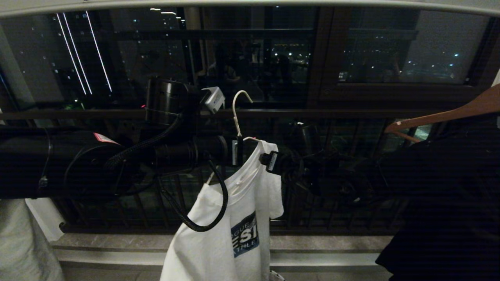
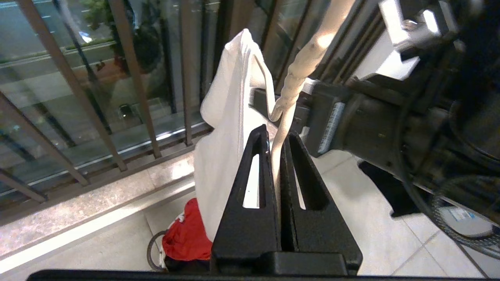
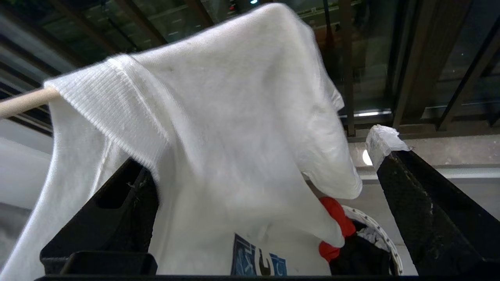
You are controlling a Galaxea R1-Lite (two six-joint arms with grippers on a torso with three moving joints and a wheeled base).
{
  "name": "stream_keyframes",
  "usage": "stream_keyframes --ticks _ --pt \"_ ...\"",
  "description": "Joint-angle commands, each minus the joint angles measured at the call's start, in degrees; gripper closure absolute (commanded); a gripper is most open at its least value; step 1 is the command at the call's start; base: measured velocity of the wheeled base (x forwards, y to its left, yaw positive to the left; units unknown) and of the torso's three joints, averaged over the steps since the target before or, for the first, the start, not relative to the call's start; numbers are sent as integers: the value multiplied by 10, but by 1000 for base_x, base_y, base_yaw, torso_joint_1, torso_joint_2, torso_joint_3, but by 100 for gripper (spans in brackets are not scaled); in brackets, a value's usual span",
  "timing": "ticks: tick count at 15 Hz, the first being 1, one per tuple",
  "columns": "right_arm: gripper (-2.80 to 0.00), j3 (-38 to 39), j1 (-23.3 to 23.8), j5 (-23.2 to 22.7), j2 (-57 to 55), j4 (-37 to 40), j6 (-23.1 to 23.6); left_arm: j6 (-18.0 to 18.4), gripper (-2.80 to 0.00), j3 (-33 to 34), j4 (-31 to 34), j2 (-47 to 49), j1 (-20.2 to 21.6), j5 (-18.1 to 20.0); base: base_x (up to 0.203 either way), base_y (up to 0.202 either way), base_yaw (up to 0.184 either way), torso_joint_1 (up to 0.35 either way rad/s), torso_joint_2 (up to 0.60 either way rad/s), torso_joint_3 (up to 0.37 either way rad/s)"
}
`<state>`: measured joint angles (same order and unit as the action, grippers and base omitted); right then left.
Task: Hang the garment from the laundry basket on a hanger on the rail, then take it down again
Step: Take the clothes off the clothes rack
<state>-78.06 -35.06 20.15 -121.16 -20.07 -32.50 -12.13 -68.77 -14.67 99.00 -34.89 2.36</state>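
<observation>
Left pincer (image 2: 279, 156) clamping tight on the twisted neck of the hanger (image 1: 236, 119), just under its hook, keeping the wire upright and off the rail (image 1: 250, 4) running across the top of the head view. Hook pointing up into free air, catching on nothing, so hanging not yet done, or so it seems.

Garment (image 1: 238, 218) draping from the hanger, collar and one shoulder seated on the wire, the rest falling slack toward the floor with the blue logo facing the robot. Looking lopsided in the head view: the shoulder on the robot's right sitting high on the hanger arm, the opposite side sagging lower, probably not fully pulled over that end.

Right pincer (image 3: 265, 195) standing wide apart, holding nothing, with the shirt's shoulder and sleeve lying between its fingers (image 3: 422, 203), likely placed there for tugging the fabric square on the wire. A scrap of pale wrapping sticking to one fingertip.

Laundry basket (image 3: 384, 238) sitting on the floor below, with red cloth (image 2: 187, 234) and something dark inside, near the hem of the shirt.

Brown wooden hanger (image 1: 445, 115) carrying a black garment (image 1: 449, 203) on the robot's right, well apart from the work.
</observation>
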Motion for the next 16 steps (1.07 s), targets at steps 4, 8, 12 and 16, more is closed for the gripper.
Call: stream_keyframes --ticks 4,8,12,16 --pt "0 -1 1 2 5 -1 -2 0 0 4 -1 2 -4 0 0 0 0 0 0 0" --pt "0 -2 6 2 8 -1 -2 1 0 7 0 3 -7 -1 0 0 0 0 0 0" --pt "0 -13 26 2 8 -1 -1 2 0 12 2 -1 -17 -1 0 0 0 0 0 0" --pt "0 -24 45 1 13 -1 0 4 0 9 28 -2 -19 -2 0 0 0 0 0 0"
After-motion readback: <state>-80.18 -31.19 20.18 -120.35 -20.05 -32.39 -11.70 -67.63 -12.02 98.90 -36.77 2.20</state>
